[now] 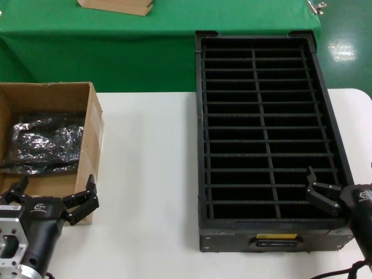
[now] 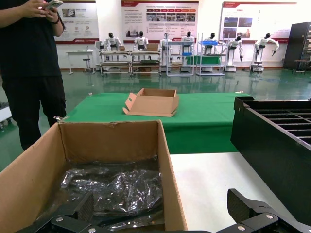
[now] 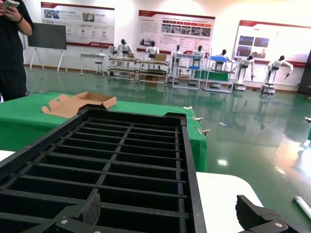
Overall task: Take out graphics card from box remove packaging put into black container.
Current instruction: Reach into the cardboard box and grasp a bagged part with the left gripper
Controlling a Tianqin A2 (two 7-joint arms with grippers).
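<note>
Left end effector [image 1: 55, 200] hovered spread over the box [image 1: 93, 125] rim; right end effector [image 1: 317, 189] spread above the black container [image 1: 200, 116].

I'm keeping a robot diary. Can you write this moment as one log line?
left claw: open, at box front corner | right claw: open, over crate front right | bags: in box | crate slots: no card

Open brown box [image 1: 93, 125] holding crinkled packaging [image 1: 43, 142], beside slotted black container [image 1: 264, 232].
</note>
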